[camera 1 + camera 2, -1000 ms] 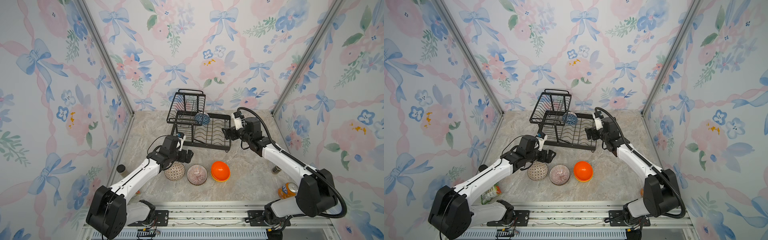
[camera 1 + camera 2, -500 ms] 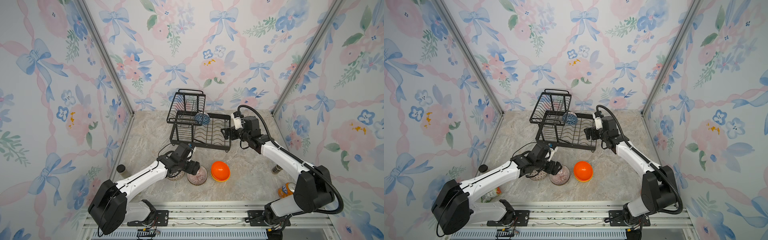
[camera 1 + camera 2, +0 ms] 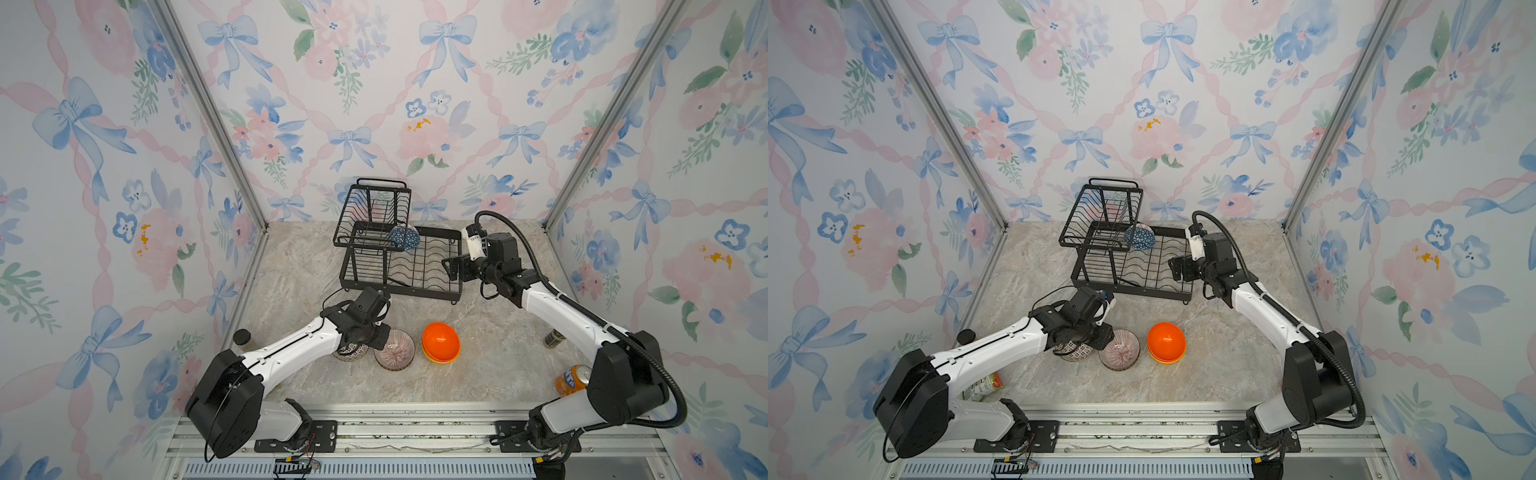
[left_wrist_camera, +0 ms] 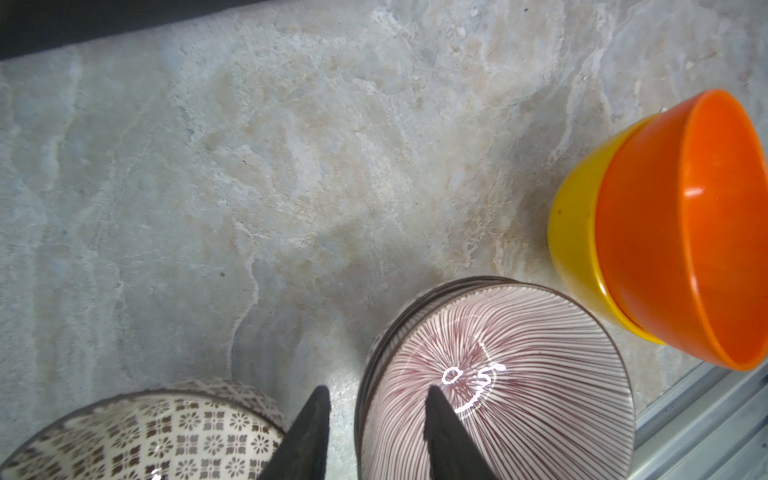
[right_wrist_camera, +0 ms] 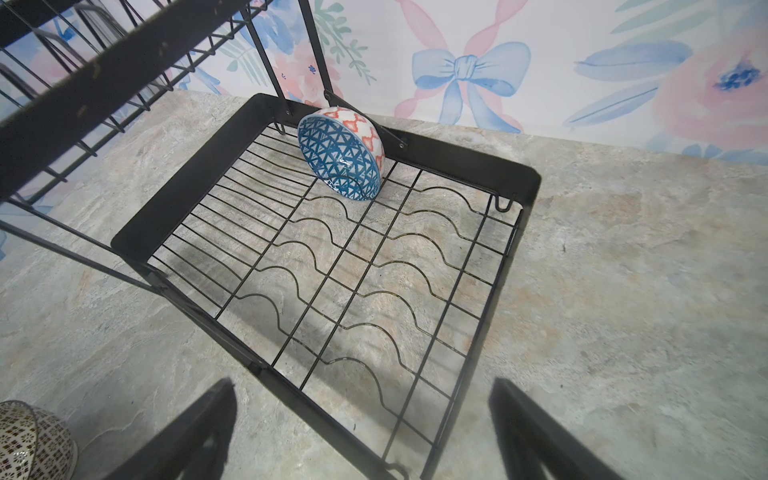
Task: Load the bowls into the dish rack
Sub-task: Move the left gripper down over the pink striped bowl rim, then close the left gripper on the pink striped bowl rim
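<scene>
dish rack (image 5: 457,153): looked matt black metal wire | orange bowl (image 4: 681,224): looked glossy smooth plastic | pink striped bowl (image 4: 519,395): looked shiny glazed ceramic | worktop (image 4: 291,166): looked matt, stone-veined

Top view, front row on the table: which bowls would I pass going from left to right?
Brown-and-white lattice bowl → pink striped bowl → orange bowl, nested in the yellow bowl.

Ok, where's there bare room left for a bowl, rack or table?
The dish rack has bare wire from its front rim back to the blue bowl at the back. The table is free between rack and bowl row. Crowded: lattice bowl, pink bowl, orange bowl sit close together.
</scene>
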Available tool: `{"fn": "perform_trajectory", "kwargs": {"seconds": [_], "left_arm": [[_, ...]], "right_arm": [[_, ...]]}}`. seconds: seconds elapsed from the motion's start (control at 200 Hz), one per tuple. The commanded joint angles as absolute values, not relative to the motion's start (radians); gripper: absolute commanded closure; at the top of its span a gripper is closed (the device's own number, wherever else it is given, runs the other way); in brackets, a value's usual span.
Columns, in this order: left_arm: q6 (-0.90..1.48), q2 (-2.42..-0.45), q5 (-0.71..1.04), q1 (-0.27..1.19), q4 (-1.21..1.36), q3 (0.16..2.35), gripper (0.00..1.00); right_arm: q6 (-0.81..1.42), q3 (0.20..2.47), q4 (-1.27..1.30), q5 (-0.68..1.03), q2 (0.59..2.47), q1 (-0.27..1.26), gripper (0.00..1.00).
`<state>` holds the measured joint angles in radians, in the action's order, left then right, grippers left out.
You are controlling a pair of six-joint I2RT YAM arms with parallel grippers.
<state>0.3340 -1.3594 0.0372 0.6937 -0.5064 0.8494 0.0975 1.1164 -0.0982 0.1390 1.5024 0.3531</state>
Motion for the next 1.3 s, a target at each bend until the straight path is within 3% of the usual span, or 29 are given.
{"fn": "perform_trajectory", "kwargs": {"seconds": [0.0, 0.495, 1.08, 1.18, 1.295], "left_arm": [[0.312, -1.388, 0.008, 0.698, -0.555, 0.878, 0.63], [0.305, -1.379, -0.005, 0.699, -0.570, 0.897, 1.00], [0.296, -1.350, -0.067, 0.735, -0.636, 0.979, 1.00], [0.287, -1.357, -0.068, 0.739, -0.637, 0.983, 0.82], [0.284, -1.368, -0.068, 0.739, -0.636, 0.980, 0.74]], "right_arm": [[0.102, 1.132, -0.110, 0.136, 1.503, 0.345, 0.03], [0.103, 1.128, -0.104, 0.142, 1.508, 0.344, 0.03], [0.106, 1.111, -0.083, 0.162, 1.517, 0.340, 0.03], [0.103, 1.108, -0.081, 0.166, 1.516, 0.340, 0.03], [0.100, 1.103, -0.081, 0.166, 1.513, 0.339, 0.03]]}}
